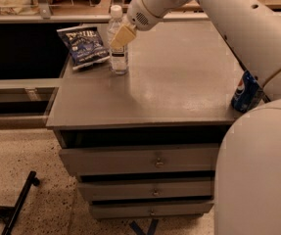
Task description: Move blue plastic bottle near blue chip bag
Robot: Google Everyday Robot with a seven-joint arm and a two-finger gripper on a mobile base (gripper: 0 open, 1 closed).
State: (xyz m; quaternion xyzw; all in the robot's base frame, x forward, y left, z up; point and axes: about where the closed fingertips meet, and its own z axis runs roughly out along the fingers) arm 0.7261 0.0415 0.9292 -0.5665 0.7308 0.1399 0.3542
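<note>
Seems to be at the closing step: holds the blue plastic bottle [119, 65] in the claw [116, 42], clenched about its upper body below the white cap, with one pale finger laid slantwise across the front and the other hidden behind. Has it upright left of centre on the desk [179, 82], base on the top or barely off it, cannot tell which. Stands just beside the right edge of the blue chip bag [83, 44], which lies flat by the far left corner; touching or a sliver apart, hard to say. Judged near enough already, with only the release left. Calls next for settling the base flat, opening the claw slowly, and drawing away up and to the right without brushing the cap or tipping the tall bottle onto the bag. As to contents: looks clear through the bottle's wall, no liquid line to be made out, so probably light and easy to topple. Shows nothing of what the bag holds. Well apart, at the right edge, a blue soda can [244, 93], half hidden by the white arm [213, 13], top not readable. Below, three drawers [154, 159] shut, contents unseen, under a dark open slot.
</note>
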